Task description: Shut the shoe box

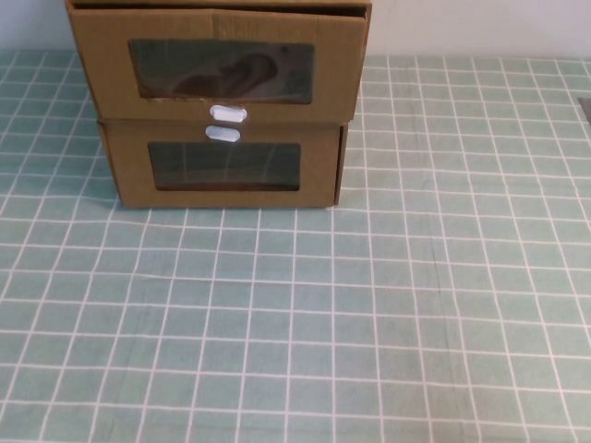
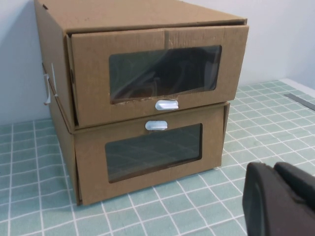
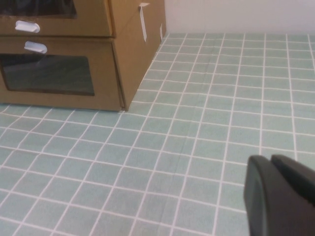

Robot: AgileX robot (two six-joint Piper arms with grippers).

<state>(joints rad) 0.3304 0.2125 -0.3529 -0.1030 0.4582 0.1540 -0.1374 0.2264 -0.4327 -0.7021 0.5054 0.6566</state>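
Shoe box on top of the stack, drawer front proud of its shell

The shoe box (image 1: 103,65) sits on the lower box (image 1: 129,175), its front edge overhanging. The green tiled table (image 1: 369,323) lies open in front of and right of the shoe box. The left gripper (image 2: 278,201) hovers before it and the right gripper (image 3: 280,196) off its right corner. Whether either is spread or pressed together cannot be told.
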